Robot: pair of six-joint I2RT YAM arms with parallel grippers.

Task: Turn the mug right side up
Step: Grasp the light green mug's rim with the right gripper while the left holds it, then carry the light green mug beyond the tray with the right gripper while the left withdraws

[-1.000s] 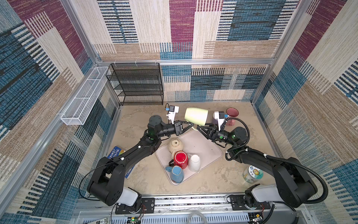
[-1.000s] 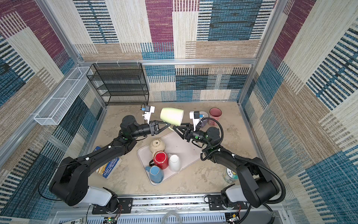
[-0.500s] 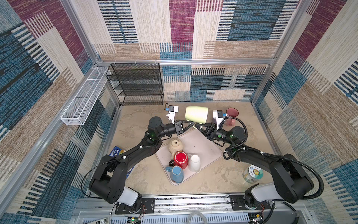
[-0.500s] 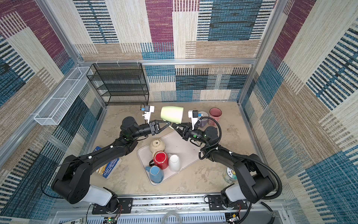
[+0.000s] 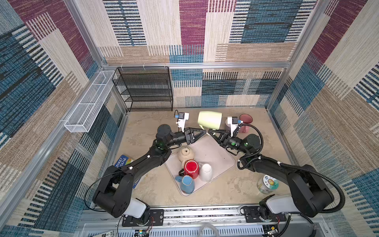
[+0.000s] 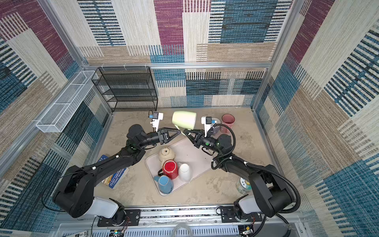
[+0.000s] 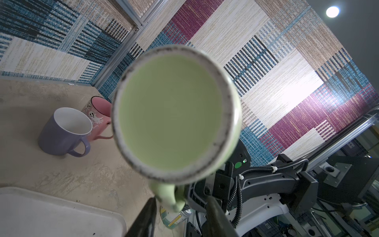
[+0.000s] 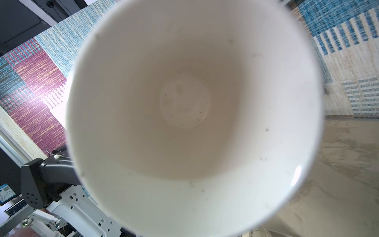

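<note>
Top views both show the pale green ceramic mug (image 5: 210, 120) aloft on its side above the tabletop (image 5: 143, 127); we find the right pincer (image 5: 210, 131) grasping it; the left pincer (image 5: 203, 133) released astride its handle (image 7: 168, 197).

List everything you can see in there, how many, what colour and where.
held mug: 1, pale green, on its side in the air between the grippers
tray: 1, white, table centre
beige mug, red mug, white mug, blue mug: 1 each, tray's near half
purple mug: 1, upright, back right
pink mug: 1, upright, beside it
book: 1, blue, under the left arm
jar: 1, clear, printed lid, front right
shelf rack: 1, black mesh, back left
wire basket: 1, white, left wall
left gripper: 1, black, open astride the mug's handle
right gripper: 1, black, shut on the held mug
</note>
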